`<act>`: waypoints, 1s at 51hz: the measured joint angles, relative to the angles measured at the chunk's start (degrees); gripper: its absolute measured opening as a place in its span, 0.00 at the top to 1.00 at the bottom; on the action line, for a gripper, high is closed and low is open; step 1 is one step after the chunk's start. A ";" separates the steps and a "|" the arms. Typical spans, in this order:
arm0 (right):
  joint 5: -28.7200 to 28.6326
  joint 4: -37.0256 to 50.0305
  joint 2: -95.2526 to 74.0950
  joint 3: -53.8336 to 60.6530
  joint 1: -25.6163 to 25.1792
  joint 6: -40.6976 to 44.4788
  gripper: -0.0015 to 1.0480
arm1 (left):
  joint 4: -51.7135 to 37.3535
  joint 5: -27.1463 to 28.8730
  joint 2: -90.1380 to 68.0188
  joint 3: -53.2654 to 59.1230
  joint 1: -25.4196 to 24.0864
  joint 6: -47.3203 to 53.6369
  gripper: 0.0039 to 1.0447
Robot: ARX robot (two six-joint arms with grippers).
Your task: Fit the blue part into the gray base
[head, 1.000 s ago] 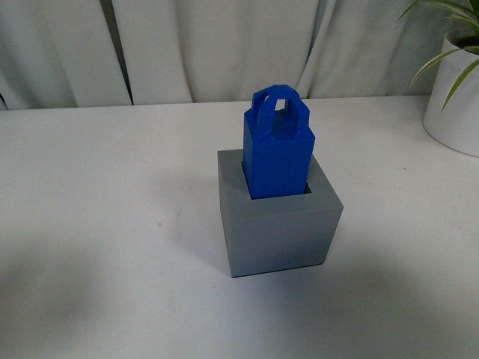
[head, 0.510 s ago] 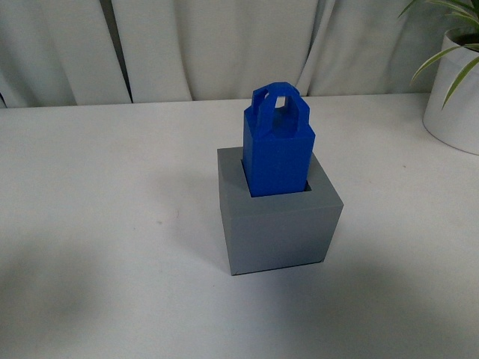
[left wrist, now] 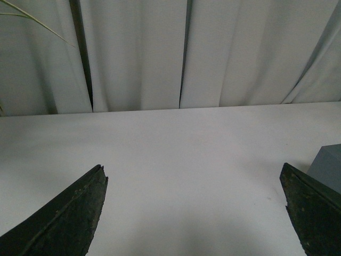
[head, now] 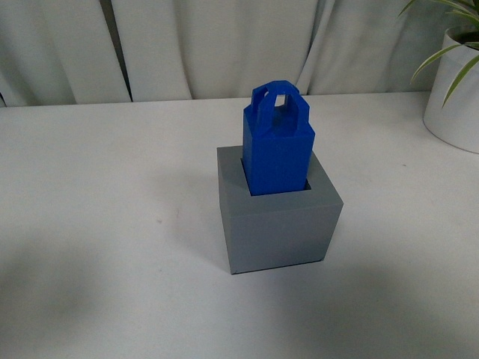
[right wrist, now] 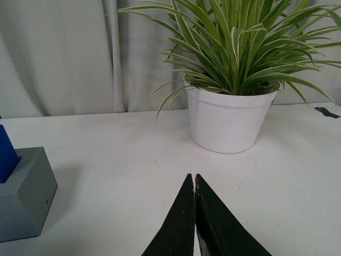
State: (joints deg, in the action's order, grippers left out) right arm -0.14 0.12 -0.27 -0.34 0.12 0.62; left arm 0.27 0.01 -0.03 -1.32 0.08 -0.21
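The blue part (head: 277, 146) stands upright in the square recess of the gray base (head: 278, 224) at the middle of the white table, its arched handle on top. Neither gripper shows in the front view. In the left wrist view my left gripper (left wrist: 194, 173) is open and empty over bare table, with a corner of the gray base (left wrist: 327, 168) beside one finger. In the right wrist view my right gripper (right wrist: 194, 177) is shut and empty, apart from the gray base (right wrist: 24, 194) and a sliver of the blue part (right wrist: 6, 154).
A white pot with a green plant (right wrist: 229, 120) stands on the table at the right, also at the front view's right edge (head: 453, 105). Pale curtains (head: 224, 45) hang behind the table.
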 joint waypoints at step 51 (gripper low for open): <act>0.00 -0.02 0.04 0.00 0.00 -0.02 0.07 | 0.00 0.00 0.00 0.00 0.00 0.00 0.06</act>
State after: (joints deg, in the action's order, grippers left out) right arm -0.14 0.10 -0.23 -0.34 0.12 0.60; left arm 0.27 0.01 -0.03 -1.32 0.08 -0.21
